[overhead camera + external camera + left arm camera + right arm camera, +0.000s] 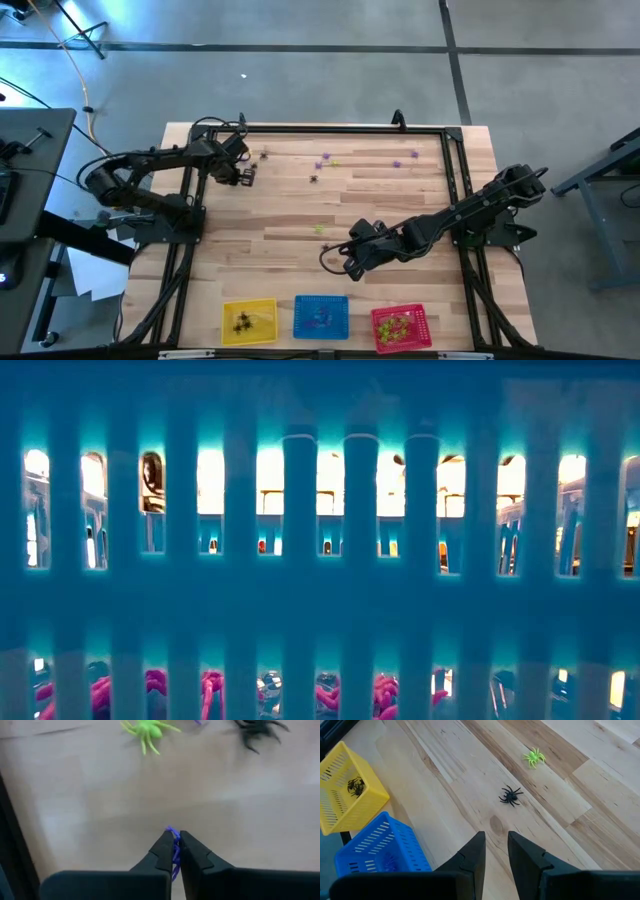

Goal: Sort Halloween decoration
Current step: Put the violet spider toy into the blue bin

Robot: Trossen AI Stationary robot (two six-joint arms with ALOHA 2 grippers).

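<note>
My left gripper [173, 845] pinches a thin purple spider [174, 851] nr wood table's [400, 205] far-left corner; right gripper [496, 851] slightly apart, empty.

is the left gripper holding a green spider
No, the left gripper is shut on a purple spider, while the green spider lies loose on the table.

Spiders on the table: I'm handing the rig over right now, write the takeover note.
Left gripper: jaws shut on a purple spider, at the table's far left.
Right gripper: jaws apart, empty, mid-table, above a black spider and a green spider.
Done: black ones in the yellow basket, purple in the blue basket, green in the red basket.
Left: the held purple one to blue; several loose spiders along the far side.
</note>
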